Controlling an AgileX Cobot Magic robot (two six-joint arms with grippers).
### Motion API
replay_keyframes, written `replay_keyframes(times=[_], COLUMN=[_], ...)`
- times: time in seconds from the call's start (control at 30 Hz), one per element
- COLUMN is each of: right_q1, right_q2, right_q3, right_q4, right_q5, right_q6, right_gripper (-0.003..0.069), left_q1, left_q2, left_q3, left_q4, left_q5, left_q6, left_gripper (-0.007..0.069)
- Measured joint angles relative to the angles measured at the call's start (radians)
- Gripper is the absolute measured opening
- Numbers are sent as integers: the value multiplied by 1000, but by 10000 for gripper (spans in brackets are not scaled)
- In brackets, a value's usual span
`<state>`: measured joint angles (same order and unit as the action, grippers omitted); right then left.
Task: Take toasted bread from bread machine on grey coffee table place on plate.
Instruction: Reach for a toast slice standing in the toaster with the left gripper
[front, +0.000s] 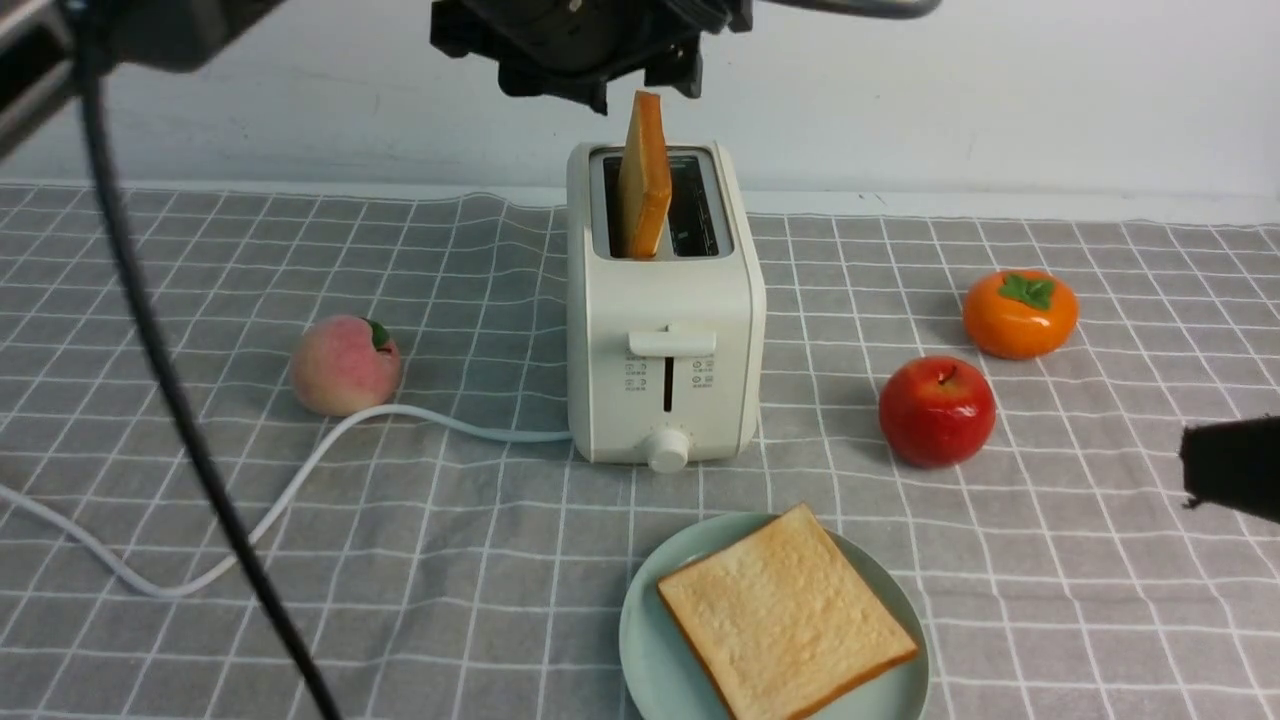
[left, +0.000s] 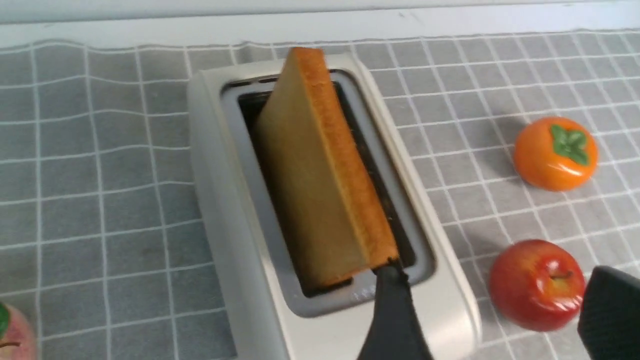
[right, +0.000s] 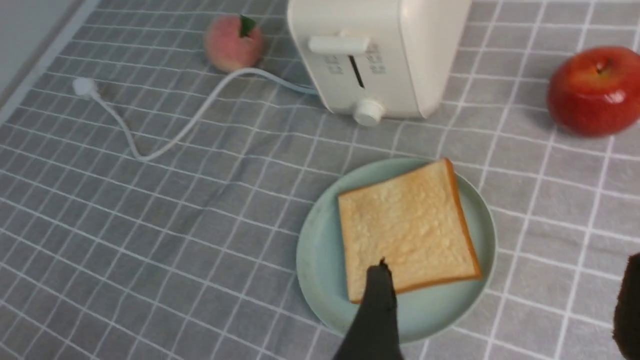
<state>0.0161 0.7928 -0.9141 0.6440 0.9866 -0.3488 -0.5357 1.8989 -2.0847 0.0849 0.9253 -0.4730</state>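
Grey coffee table (front: 450, 560) cloth lies below. Nearest, the plate (front: 640, 650) holds one toast slice (front: 785, 625) lying flat, a corner aimed at the bread machine (front: 665, 340); my right gripper (right: 507, 262) gapes empty off to the right of it. Beyond, the second slice (front: 643, 180) stands on edge in the left slot, crust toward me, under my wide-open left gripper (left: 495, 272). Apple (front: 937, 410) and persimmon (front: 1020, 315) sit right, peach (front: 345, 365) left.

A square slice of toast (right: 405, 230) is lying flat on a pale green plate (right: 320, 280), which is sitting on the grey checked tablecloth (right: 125, 240). The right gripper (right: 507, 260) is hanging well to the right of the plate with its fingers (right: 375, 310) standing wide apart, gripping nothing. The toaster (right: 400, 50) is standing near the plate, lever side facing it, its white cord (right: 165, 135) trailing past a peach (right: 234, 42). A red apple (right: 595, 90) is resting beside the toaster.
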Motion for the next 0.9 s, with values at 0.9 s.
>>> replay_keyframes(times=[0.9], right_q1=[8], right_q2=[0], right_q3=[0], right_q4=[-2], right_q5=[55], right_q6=[9], right_gripper=[584], left_q1=[23], left_q2=[255], left_q3=[-59], left_q4=[191], left_q5=[-176], left_q6=[-43], left_gripper=[353])
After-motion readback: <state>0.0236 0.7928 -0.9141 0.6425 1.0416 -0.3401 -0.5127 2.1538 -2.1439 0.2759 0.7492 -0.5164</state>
